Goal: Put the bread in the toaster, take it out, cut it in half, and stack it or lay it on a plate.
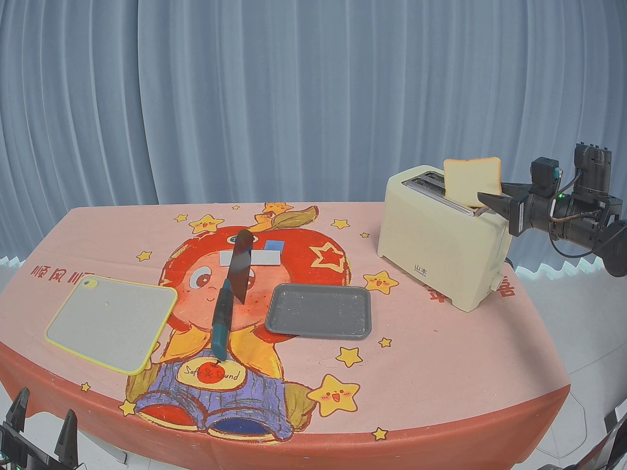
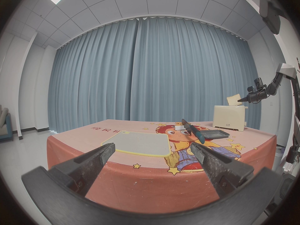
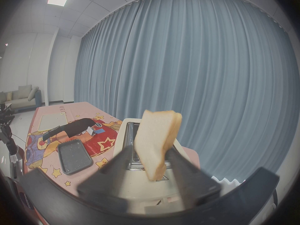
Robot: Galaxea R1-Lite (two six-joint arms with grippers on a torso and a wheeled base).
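On the desk's (image 1: 457, 373) right side stands the toaster (image 1: 437, 243); the bread (image 1: 471, 181) hangs tilted just over its slot, its lower edge between the right gripper's opening fingers. The slice looks light, soft and easily crushed, so a gentle hold near the crust seems safest. The left gripper (image 2: 153, 149) gapes wide, empty.

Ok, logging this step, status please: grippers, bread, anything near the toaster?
Left gripper open, low, holding nothing. Right gripper opening around pale square bread slice, tilted over cream toaster slots. Teal-handled knife and grey tray well clear.
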